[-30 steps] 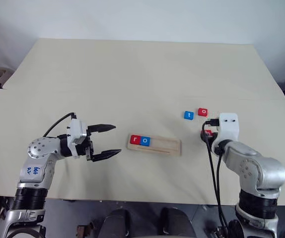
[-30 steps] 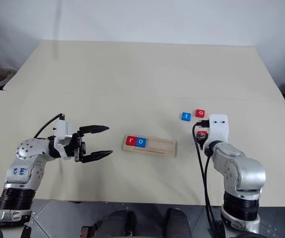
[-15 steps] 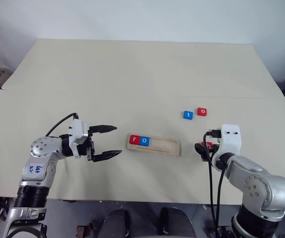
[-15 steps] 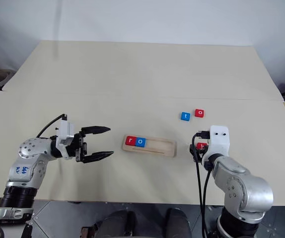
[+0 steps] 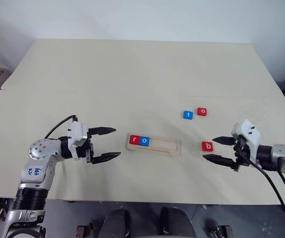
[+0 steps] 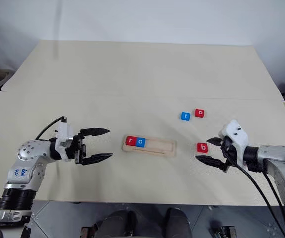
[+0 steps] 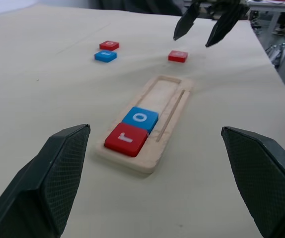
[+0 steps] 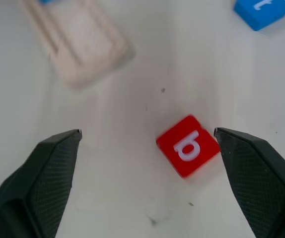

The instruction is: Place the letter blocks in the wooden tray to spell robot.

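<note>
Right wrist view shows the right gripper (image 8: 147,186) with jaws wide apart; the red b block (image 8: 188,146) lies on the table (image 5: 132,79) between them, near one finger. The left gripper (image 5: 111,145), also open, faces the wooden tray (image 5: 165,146) holding r (image 5: 134,140) and o (image 5: 144,141).

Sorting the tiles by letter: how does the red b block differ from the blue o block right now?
The red b block lies loose on the table, just off the wooden tray's right end; the blue o block sits inside the tray, second slot, beside the red r block. They differ in colour and letter. Both are rounded squares lying flat with white lowercase letters.
</note>
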Robot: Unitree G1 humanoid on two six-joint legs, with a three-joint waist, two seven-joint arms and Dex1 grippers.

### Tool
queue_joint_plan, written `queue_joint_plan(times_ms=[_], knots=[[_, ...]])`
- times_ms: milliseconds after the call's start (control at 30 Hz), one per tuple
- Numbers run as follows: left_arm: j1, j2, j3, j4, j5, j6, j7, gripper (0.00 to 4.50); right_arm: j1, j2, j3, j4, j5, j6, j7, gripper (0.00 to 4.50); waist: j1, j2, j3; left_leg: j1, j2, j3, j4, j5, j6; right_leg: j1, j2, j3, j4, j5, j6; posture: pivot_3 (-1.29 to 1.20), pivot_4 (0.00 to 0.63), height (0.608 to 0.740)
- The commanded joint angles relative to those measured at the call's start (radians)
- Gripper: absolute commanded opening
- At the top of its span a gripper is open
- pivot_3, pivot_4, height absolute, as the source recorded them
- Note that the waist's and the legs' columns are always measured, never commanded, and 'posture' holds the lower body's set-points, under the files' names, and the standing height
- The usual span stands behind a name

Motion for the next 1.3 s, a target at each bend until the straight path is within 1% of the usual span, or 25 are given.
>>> queue_joint_plan(times_ms=[33, 100, 267, 433, 467, 533, 700, 733, 767, 867, 933, 1000, 1067, 1233, 1300], knots=[[-0.009, -0.002, -0.012, -0.049, -0.024, -0.014, -0.03, 4.5, -0.088, -0.013, 0.063, 0.216, -0.09, -0.275, 0.109, 4.47, -0.001, 0.0, 0.0, 0.0, 0.0, 0.0, 0.0, 0.0, 0.0, 0.0, 0.0, 0.0, 0.0, 0.0, 0.0, 0.0, 0.15, 0.74], [-0.015, -0.002, -0.016, -0.056, -0.027, -0.009, -0.037, 4.5, -0.152, 0.005, 0.094, 0.322, -0.111, -0.353, 0.144, 4.47, -0.001, 0.0, 0.0, 0.0, 0.0, 0.0, 0.001, 0.0, 0.0, 0.0, 0.0, 0.0, 0.0, 0.0, 0.0, 0.0, 0.15, 0.74], [-0.023, 0.005, -0.027, -0.068, -0.022, -0.002, -0.053, 4.5, -0.278, 0.039, 0.155, 0.497, -0.158, -0.475, 0.195, 4.47, 0.0, 0.0, 0.0, 0.0, 0.001, 0.0, 0.001, 0.0, 0.0, 0.0, 0.0, 0.0, 0.0, 0.0, 0.0, 0.0, 0.15, 0.74], [-0.032, 0.007, -0.032, -0.063, -0.017, -0.004, -0.058, 4.5, -0.358, 0.068, 0.204, 0.588, -0.184, -0.499, 0.244, 4.47, 0.0, 0.0, 0.0, 0.0, 0.001, -0.001, 0.002, 0.0, 0.0, 0.001, 0.0, 0.0, 0.001, 0.0, 0.0, 0.0, 0.15, 0.74], [-0.033, 0.007, -0.032, -0.062, -0.017, -0.004, -0.058, 4.5, -0.368, 0.069, 0.214, 0.6, -0.189, -0.492, 0.256, 4.09, 0.0, 0.0, 0.0, 0.0, 0.001, -0.001, 0.002, 0.0, 0.0, 0.001, 0.0, 0.0, 0.001, 0.0, 0.0, 0.0, 0.15, 0.74], [-0.033, 0.007, -0.031, -0.061, -0.017, -0.005, -0.057, 4.5, -0.38, 0.066, 0.231, 0.613, -0.201, -0.481, 0.275, 3.6, 0.0, 0.0, 0.0, 0.0, 0.001, -0.001, 0.002, 0.0, 0.0, 0.001, 0.0, 0.0, 0.001, 0.0, 0.0, 0.0, 0.15, 0.74], [-0.028, 0.012, -0.017, -0.055, -0.015, -0.009, -0.044, 4.5, -0.413, 0.065, 0.246, 0.611, -0.211, -0.486, 0.3, 1.99, 0.0, 0.0, 0.0, 0.0, 0.001, -0.001, 0.003, 0.0, 0.0, 0.001, 0.0, 0.0, 0.001, 0.0, 0.0, 0.0, 0.15, 0.74], [-0.025, 0.013, -0.015, -0.055, -0.014, -0.01, -0.042, 4.5, -0.421, 0.064, 0.252, 0.596, -0.214, -0.481, 0.301, 1.58, 0.0, 0.0, 0.0, 0.0, 0.001, -0.001, 0.003, 0.0, 0.0, 0.001, 0.0, 0.0, 0.001, 0.0, 0.0, 0.0, 0.15, 0.74], [-0.023, 0.015, -0.013, -0.054, -0.014, -0.011, -0.039, 4.5, -0.43, 0.066, 0.257, 0.571, -0.211, -0.455, 0.302, 1.46, 0.0, 0.0, 0.0, 0.0, 0.001, -0.001, 0.002, 0.0, 0.0, 0.001, 0.0, 0.0, 0.001, 0.0, 0.0, 0.0, 0.15, 0.74], [-0.017, 0.015, -0.011, -0.057, -0.012, -0.012, -0.026, 4.5, -0.456, 0.086, 0.263, 0.467, -0.18, -0.327, 0.29, 1.46, -0.001, 0.0, 0.0, 0.0, 0.001, -0.001, 0.002, 0.0, 0.0, 0.001, 0.0, 0.0, 0.001, 0.0, 0.0, 0.0, 0.15, 0.74], [-0.012, 0.014, -0.01, -0.06, -0.011, -0.013, -0.015, 4.5, -0.469, 0.116, 0.267, 0.349, -0.134, -0.201, 0.28, 1.46, -0.002, 0.001, 0.0, 0.0, 0.002, -0.002, 0.002, 0.0, 0.0, 0.0, 0.0, 0.0, 0.001, 0.0, 0.0, 0.0, 0.15, 0.74], [-0.007, 0.014, -0.009, -0.063, -0.011, -0.014, -0.007, 4.5, -0.488, 0.157, 0.27, 0.23, -0.089, -0.065, 0.246, 1.46, -0.003, 0.001, 0.0, 0.0, 0.002, -0.003, 0.002, 0.0, 0.0, 0.0, 0.0, 0.0, 0.002, 0.0, 0.0, 0.0, 0.15, 0.74], [0.0, 0.014, -0.01, -0.068, -0.01, -0.015, 0.002, 4.5, -0.514, 0.205, 0.296, 0.129, -0.083, 0.057, 0.188, 1.46, 0.0, 0.001, 0.0, 0.0, 0.002, -0.007, 0.002, 0.0, 0.0, -0.001, 0.0, 0.001, 0.002, 0.0, 0.0, 0.0, 0.15, 0.74], [0.014, 0.017, -0.008, -0.079, -0.009, -0.012, 0.024, 4.5, -0.559, 0.31, 0.375, 0.018, -0.123, 0.245, 0.035, 1.46, 0.008, 0.001, 0.0, -0.002, 0.001, -0.01, 0.004, 0.0, 0.0, 0.0, -0.001, 0.0, 0.002, 0.0, 0.0, 0.0, 0.15, 0.74], [0.019, 0.019, -0.004, -0.083, -0.01, -0.011, 0.03, 4.5, -0.568, 0.334, 0.408, -0.003, -0.135, 0.276, 0.0, 1.46, 0.008, 0.001, 0.0, -0.003, 0.0, -0.011, 0.005, 0.0, 0.0, 0.0, -0.001, -0.001, 0.002, 0.0, 0.0, 0.0, 0.15, 0.74]])
